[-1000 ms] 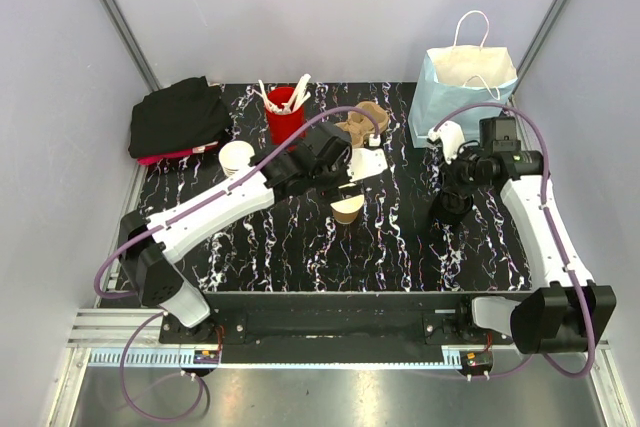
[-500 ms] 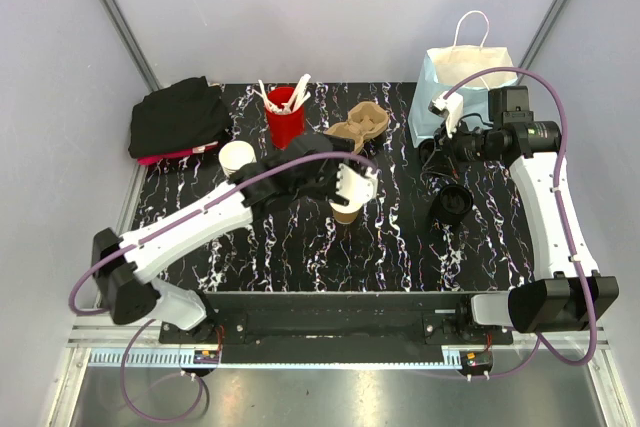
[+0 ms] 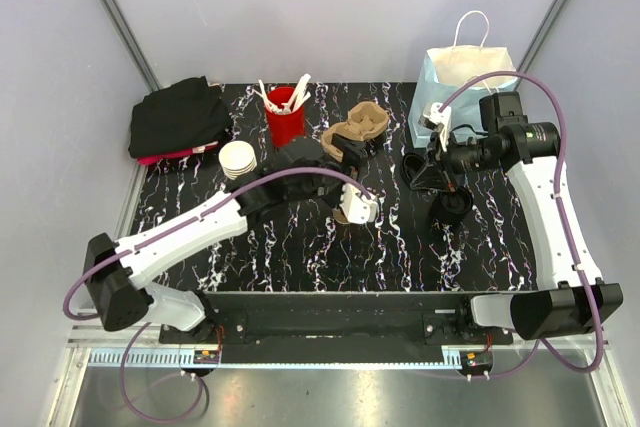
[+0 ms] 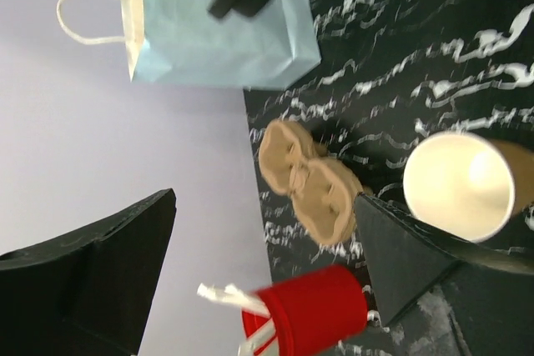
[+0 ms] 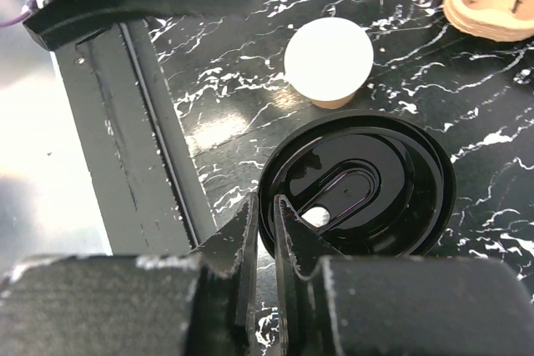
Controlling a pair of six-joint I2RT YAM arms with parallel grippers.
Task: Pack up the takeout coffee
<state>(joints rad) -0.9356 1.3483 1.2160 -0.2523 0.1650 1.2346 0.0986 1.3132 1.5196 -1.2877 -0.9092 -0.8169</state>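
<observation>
The tan kraft cup (image 3: pixel 343 213) stands upright at mid table, its white inside showing in the left wrist view (image 4: pixel 460 186) and the right wrist view (image 5: pixel 327 61). My left gripper (image 3: pixel 345 162) is open and empty (image 4: pixel 265 202). It sits just behind the cup, which lies outside its right finger (image 4: pixel 400 248). My right gripper (image 3: pixel 424 169) is shut on the rim of a black lid (image 5: pixel 359 181). It holds the lid in the air to the right of the cup.
A red cup of white utensils (image 3: pixel 284 117) and a brown pulp carrier (image 3: pixel 358 127) stand at the back. A light blue paper bag (image 3: pixel 462 87) is at the back right. A stack of white cups (image 3: pixel 238 159), a black cloth (image 3: pixel 180 117) and a black stack (image 3: pixel 452 205) are also there.
My right gripper has come up from the black stack with the lid and moved left toward the cup. My left gripper has turned and shifted back from over the cup.
</observation>
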